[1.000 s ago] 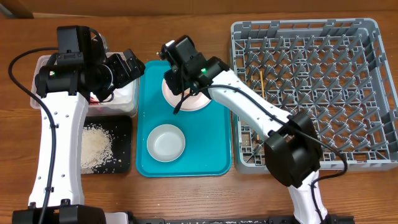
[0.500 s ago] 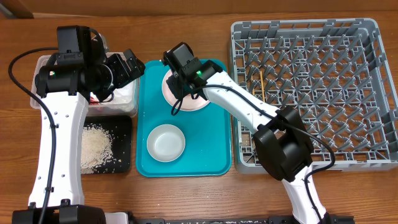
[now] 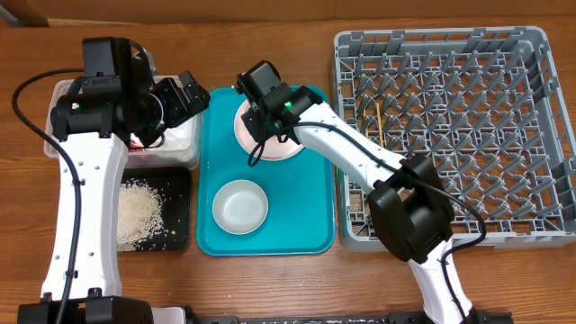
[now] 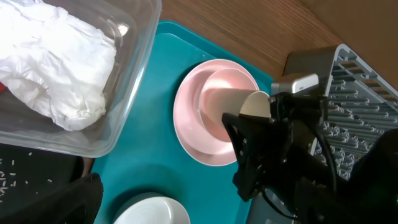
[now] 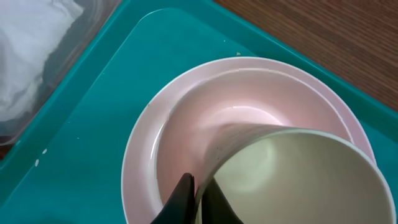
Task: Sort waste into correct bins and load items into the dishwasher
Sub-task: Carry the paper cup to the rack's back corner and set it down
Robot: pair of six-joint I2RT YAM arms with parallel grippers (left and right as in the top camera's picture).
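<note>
Grey dish rack (image 3: 441,36): we see it right of the teal tray (image 3: 306,207).
Clear tub (image 4: 130,87): left of the tray.
Left end effector (image 3: 187,97): spread wide, holding nothing.
Pink plate (image 5: 140,165): on the tray, under the pink bowl (image 5: 249,99).
Small white cup (image 5: 298,180): in the bowl, right end effector (image 5: 198,198) clamped on its rim.

Bright even overhead light, soft shadows on teal tray (image 3: 310,216), small glare on clear tub (image 4: 124,31), close white cup (image 5: 298,180) slightly blurred.
</note>
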